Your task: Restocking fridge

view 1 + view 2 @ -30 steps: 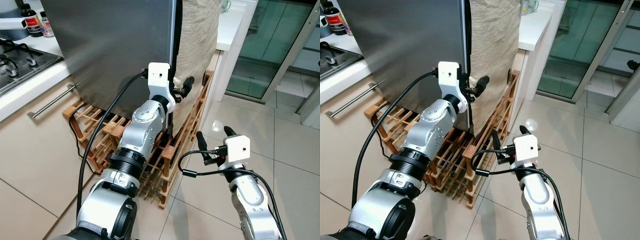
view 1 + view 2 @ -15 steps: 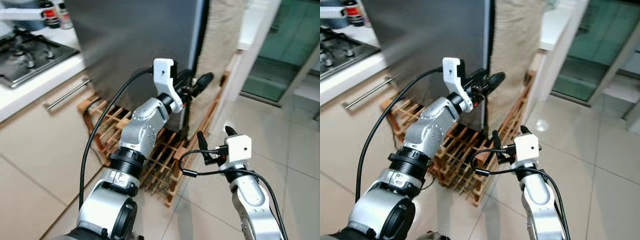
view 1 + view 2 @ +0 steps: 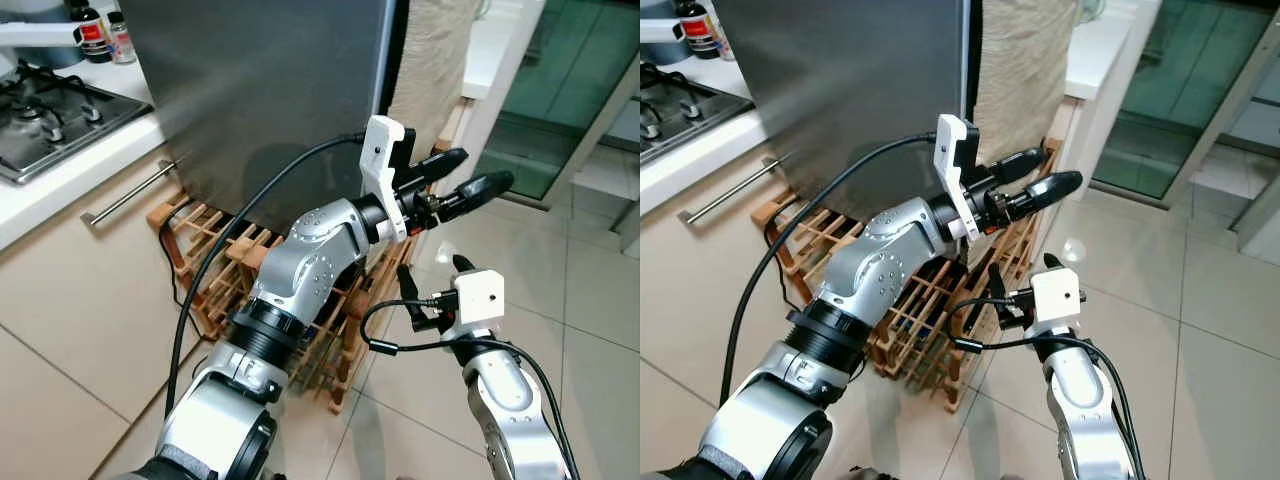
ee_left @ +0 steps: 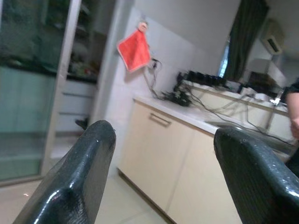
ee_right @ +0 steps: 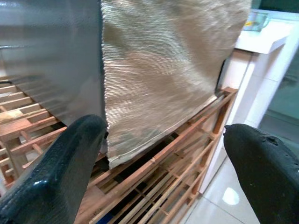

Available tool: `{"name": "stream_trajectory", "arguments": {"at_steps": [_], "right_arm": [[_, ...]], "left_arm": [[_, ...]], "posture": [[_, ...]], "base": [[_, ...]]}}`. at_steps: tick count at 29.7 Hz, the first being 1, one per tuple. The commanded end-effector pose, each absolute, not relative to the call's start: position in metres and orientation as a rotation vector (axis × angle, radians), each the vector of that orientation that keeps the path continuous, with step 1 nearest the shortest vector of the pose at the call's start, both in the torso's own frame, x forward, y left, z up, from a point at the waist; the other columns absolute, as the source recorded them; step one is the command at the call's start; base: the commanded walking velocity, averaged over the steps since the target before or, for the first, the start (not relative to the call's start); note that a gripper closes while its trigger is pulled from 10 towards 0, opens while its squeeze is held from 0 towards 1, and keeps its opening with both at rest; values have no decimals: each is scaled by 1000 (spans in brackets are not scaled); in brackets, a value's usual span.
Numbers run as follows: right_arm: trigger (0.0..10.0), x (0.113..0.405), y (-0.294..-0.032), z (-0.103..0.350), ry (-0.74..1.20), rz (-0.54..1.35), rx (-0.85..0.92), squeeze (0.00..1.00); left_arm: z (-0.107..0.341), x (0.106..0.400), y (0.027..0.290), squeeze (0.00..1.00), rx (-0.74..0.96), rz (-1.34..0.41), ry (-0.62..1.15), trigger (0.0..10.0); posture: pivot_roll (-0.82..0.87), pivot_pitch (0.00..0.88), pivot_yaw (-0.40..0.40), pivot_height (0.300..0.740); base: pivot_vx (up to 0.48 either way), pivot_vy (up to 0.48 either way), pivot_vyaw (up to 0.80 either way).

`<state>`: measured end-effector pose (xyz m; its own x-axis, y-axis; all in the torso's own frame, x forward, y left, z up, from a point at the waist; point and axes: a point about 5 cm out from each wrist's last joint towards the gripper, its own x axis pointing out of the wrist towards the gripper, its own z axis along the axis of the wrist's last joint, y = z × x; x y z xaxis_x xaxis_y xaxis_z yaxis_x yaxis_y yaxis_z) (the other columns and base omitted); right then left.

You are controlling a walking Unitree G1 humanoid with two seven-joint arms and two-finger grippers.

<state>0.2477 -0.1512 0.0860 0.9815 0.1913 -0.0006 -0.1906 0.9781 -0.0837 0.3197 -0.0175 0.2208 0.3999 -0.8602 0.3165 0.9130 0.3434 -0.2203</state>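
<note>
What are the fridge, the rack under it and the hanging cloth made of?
Fridge: looks like brushed steel, grey with a dull sheen. Rack: bare wood, a lattice of reddish-brown slats with visible joints. Cloth: seems a coarse woven fabric, beige with a slight shine, its ribbed weave clear in the right wrist view.

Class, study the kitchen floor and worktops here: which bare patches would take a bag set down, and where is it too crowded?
Free: the tiled floor right of the wooden rack, toward the glass door, and the white counter beside the beige cloth. Crowded: the rack's slats, the hob, and around the open left claw and right claw.
</note>
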Motion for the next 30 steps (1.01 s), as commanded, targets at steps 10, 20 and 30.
{"name": "stream_trajectory", "arguments": {"at_steps": [10,20,30], "right_arm": [[10000,249,-171,85,-38,77,-2,263],[10000,215,-203,66,19,-74,-39,267],[10000,237,-200,76,-21,-45,-63,294]], "left_arm": [[196,323,113,0,-292,-629,-195,10000],[118,260,211,0,-149,-3,54,10000],[130,278,186,0,-161,59,14,10000]], "posture": [[-138,0,29,740],[-110,0,22,740],[-116,0,9,740]], "base": [[0,0,0],[0,-67,0],[0,-471,505]]}}
